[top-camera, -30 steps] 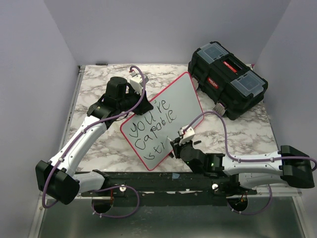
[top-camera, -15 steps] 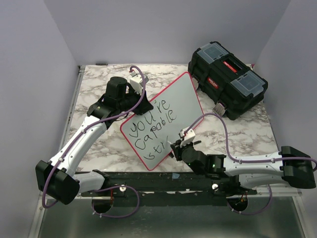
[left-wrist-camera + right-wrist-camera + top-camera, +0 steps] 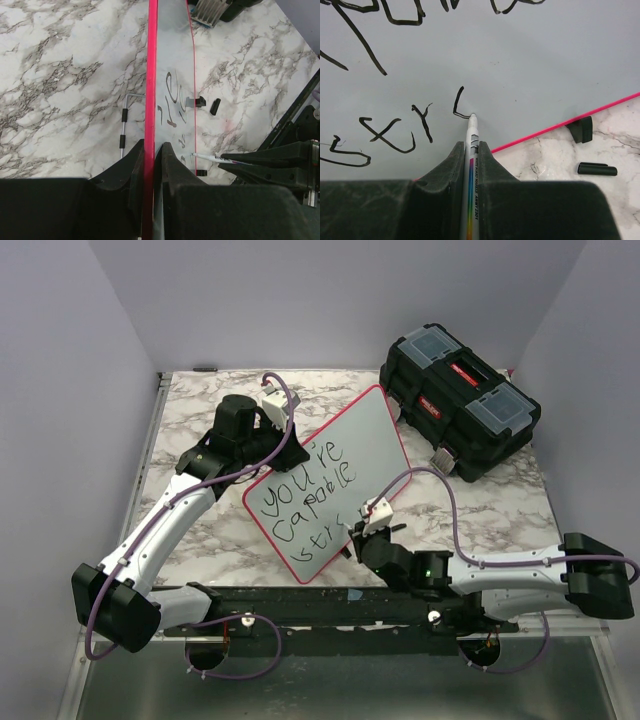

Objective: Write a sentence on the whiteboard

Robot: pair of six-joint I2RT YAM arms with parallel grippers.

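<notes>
Sentence (image 3: 382,132) end, perhaps unfinished, right-wrist only

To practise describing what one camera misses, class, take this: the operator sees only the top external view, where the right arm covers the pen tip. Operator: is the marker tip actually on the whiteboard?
Observer: Yes. In the right wrist view the marker, clamped in the right gripper, has its tip on the whiteboard. It sits at the foot of a hooked stroke just right of "str" in the sentence.
Operator: How is the left arm holding the board?
Observer: The left wrist view shows the left gripper pinching the red rim, one finger on each face.
Operator: Anything loose nearby?
Observer: A small black cap lies on the table, just outside the rim.
</notes>
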